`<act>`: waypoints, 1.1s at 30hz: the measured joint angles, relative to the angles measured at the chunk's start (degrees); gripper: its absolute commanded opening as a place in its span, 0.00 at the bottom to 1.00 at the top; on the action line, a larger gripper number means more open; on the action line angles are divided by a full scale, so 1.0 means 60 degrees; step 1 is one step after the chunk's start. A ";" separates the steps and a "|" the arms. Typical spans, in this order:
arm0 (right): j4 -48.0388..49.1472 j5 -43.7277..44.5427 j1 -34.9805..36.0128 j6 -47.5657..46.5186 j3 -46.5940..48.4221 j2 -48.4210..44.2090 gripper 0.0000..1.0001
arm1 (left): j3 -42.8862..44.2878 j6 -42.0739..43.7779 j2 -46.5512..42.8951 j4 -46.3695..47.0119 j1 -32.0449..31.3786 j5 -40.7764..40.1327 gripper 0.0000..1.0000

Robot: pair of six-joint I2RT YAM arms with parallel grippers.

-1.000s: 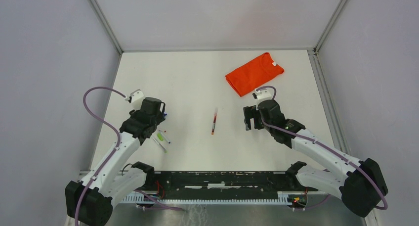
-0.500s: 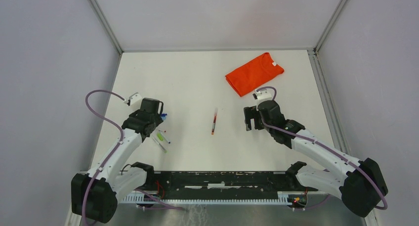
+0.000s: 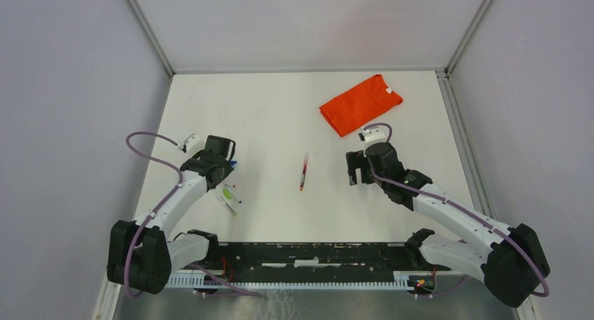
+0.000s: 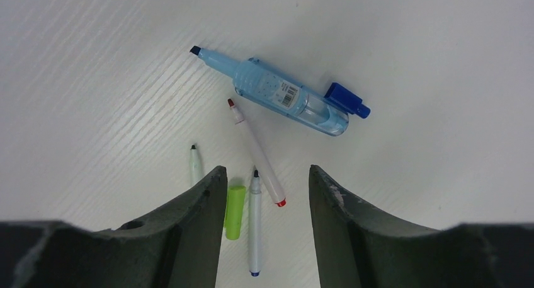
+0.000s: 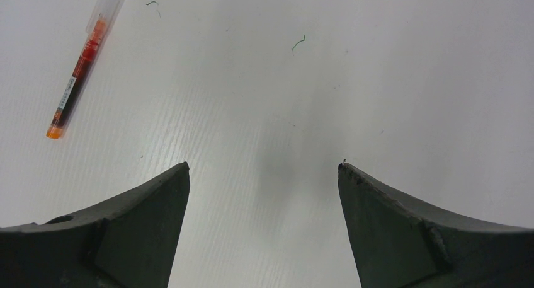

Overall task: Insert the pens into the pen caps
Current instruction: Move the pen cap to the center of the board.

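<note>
My left gripper (image 4: 264,174) is open and empty, hovering over a cluster of pens. Between its fingers lie a white pen with a blue end (image 4: 254,228) and a white pen with red ends (image 4: 255,152). A green cap (image 4: 234,203) lies by the left finger, which partly hides a pale green pen (image 4: 196,165). Farther out lie a fat light-blue marker (image 4: 277,92) and its dark blue cap (image 4: 346,100). My right gripper (image 5: 263,168) is open and empty over bare table. A capped red-orange pen (image 5: 85,61) lies to its left, also at the table's centre (image 3: 304,173).
A folded orange shirt (image 3: 361,103) lies at the back right. Grey walls enclose the white table (image 3: 280,110). A black rail (image 3: 315,253) runs along the near edge between the arm bases. In the top view the left gripper (image 3: 223,166) and right gripper (image 3: 356,169) are far apart.
The left arm has come down, its wrist turning, with the gripper still over the pen cluster. The right arm and the pens have not moved.
</note>
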 measured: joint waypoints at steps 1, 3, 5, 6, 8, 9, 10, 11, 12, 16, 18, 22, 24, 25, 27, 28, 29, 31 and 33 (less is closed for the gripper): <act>0.0000 0.0004 0.0000 -0.0015 0.0000 0.0000 0.92 | 0.0044 -0.0135 0.0109 0.0004 0.0000 0.0000 0.56; 0.0000 0.0007 0.0000 -0.0025 0.0000 0.0000 0.92 | 0.0149 -0.0386 0.0310 0.0040 0.0000 -0.0004 0.56; 0.0000 0.0011 0.0000 -0.0051 0.0000 0.0000 0.92 | 0.0284 -0.0678 0.0521 0.0084 0.0000 -0.0015 0.56; 0.0000 0.0011 0.0000 -0.0058 0.0000 0.0000 0.92 | 0.0339 -0.0790 0.0608 0.0091 0.0000 -0.0018 0.56; 0.0000 0.0022 0.0000 -0.0091 0.0000 0.0000 0.92 | 0.0455 -0.1031 0.0827 0.0124 0.0000 -0.0040 0.56; 0.0000 0.0036 0.0000 -0.0095 0.0000 0.0000 0.92 | 0.0521 -0.1118 0.0958 0.0131 0.0000 -0.0051 0.56; 0.0000 0.0051 0.0000 -0.0098 0.0000 0.0000 0.92 | 0.0572 -0.1155 0.1100 0.0157 0.0000 -0.0073 0.56; 0.0000 0.0055 0.0000 -0.0102 0.0000 0.0000 0.92 | 0.0623 -0.1188 0.1242 0.0171 0.0000 -0.0095 0.55; 0.0000 0.0055 0.0000 -0.0106 0.0000 0.0000 0.92 | 0.0667 -0.1257 0.1370 0.0193 0.0000 -0.0109 0.55; 0.0000 0.0062 0.0000 -0.0127 0.0000 0.0011 0.92 | 0.0914 -0.1333 0.1843 0.0270 0.0007 -0.0237 0.54; 0.0000 0.0066 0.0000 -0.0135 0.0000 0.0015 0.92 | 0.1067 -0.1333 0.2044 0.0331 0.0022 -0.0262 0.52; -0.0004 0.0080 0.0000 -0.0178 0.0000 0.0018 0.92 | 0.1446 -0.1333 0.2422 0.0441 0.0076 -0.0335 0.50; -0.0004 0.0080 0.0000 -0.0200 0.0000 0.0018 0.92 | 0.1657 -0.1333 0.2667 0.0510 0.0102 -0.0364 0.49; -0.0004 0.0084 0.0000 -0.0200 0.0000 0.0018 0.92 | 0.1781 -0.1333 0.2834 0.0554 0.0117 -0.0368 0.49; -0.0004 0.0087 0.0000 -0.0204 0.0000 0.0018 0.92 | 0.1949 -0.1330 0.3089 0.0630 0.0131 -0.0361 0.48; -0.0007 0.0087 0.0000 -0.0204 0.0000 0.0018 0.92 | 0.2011 -0.1330 0.3213 0.0696 0.0142 -0.0350 0.48; -0.0004 0.0091 0.0000 -0.0204 -0.0004 0.0018 0.92 | 0.2040 -0.1330 0.3300 0.0743 0.0146 -0.0342 0.48; -0.0011 0.0095 0.0000 -0.0204 -0.0011 0.0015 0.92 | 0.2087 -0.1330 0.3501 0.0823 0.0164 -0.0321 0.48; -0.0007 0.0124 0.0000 -0.0204 -0.0011 0.0015 0.92 | 0.2109 -0.1330 0.3665 0.0871 0.0189 -0.0291 0.48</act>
